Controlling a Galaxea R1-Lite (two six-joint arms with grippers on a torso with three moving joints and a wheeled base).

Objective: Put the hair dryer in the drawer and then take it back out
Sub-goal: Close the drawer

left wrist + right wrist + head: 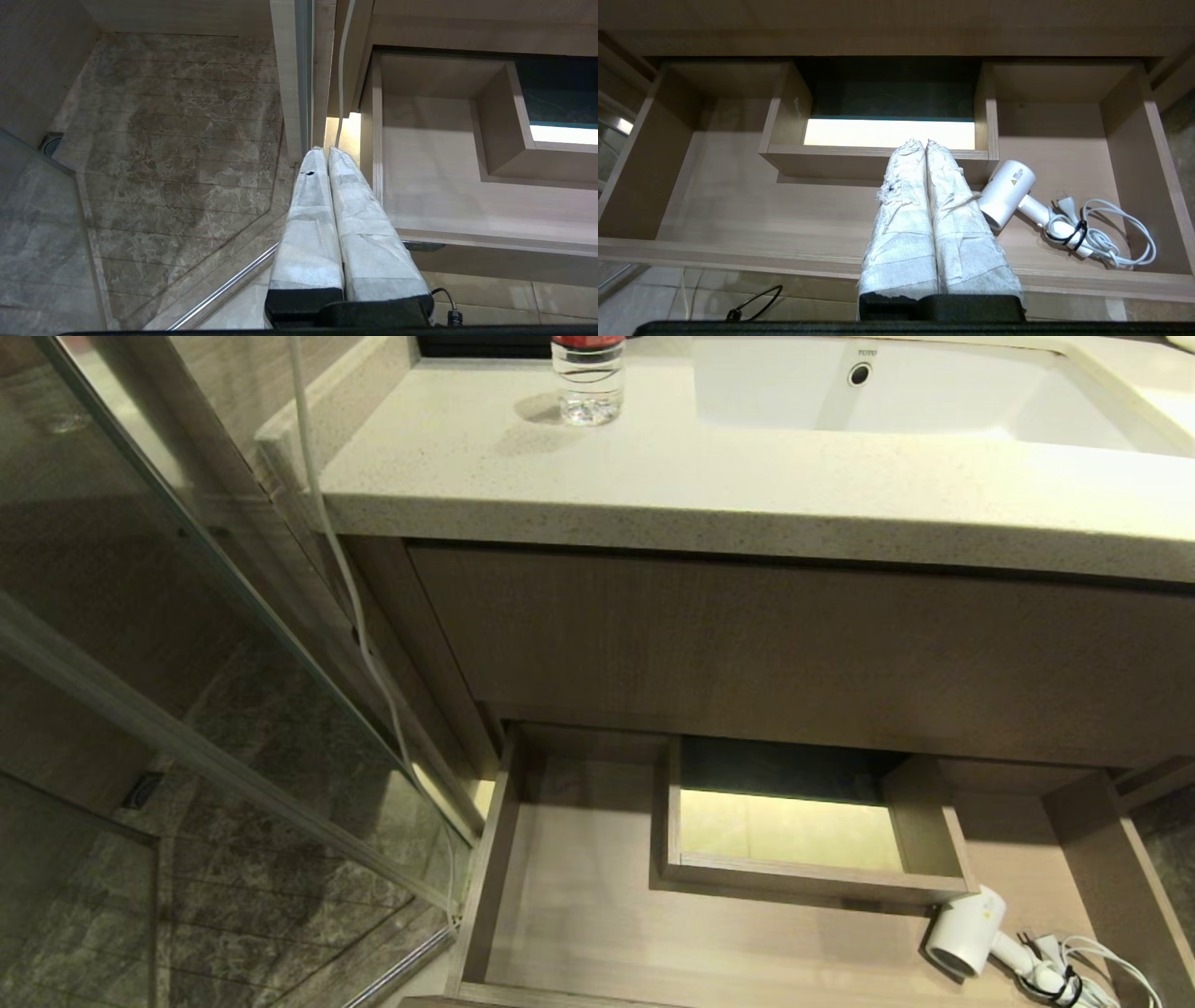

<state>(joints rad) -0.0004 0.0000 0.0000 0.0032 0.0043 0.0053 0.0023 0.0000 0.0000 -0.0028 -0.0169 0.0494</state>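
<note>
The light-wood drawer (579,933) stands pulled out under the vanity, with a boxed cutout (803,882) in its middle. The white hair dryer (966,929) lies on the drawer floor at the right, beside the cutout's corner, its bundled white cord (1074,971) trailing to the right. From the right wrist view the hair dryer (1008,193) rests just beside my right gripper (924,142), which is shut and empty above the drawer (738,205). My left gripper (325,149) is shut and empty over the drawer's left edge (377,140). Neither arm shows in the head view.
A stone countertop (653,476) with a sink (887,392) and a water bottle (587,378) overhangs the drawer. A taller wood panel (794,644) sits between them. A glass shower partition (187,644) and a hanging white cable (355,607) stand to the left, over marble floor (163,140).
</note>
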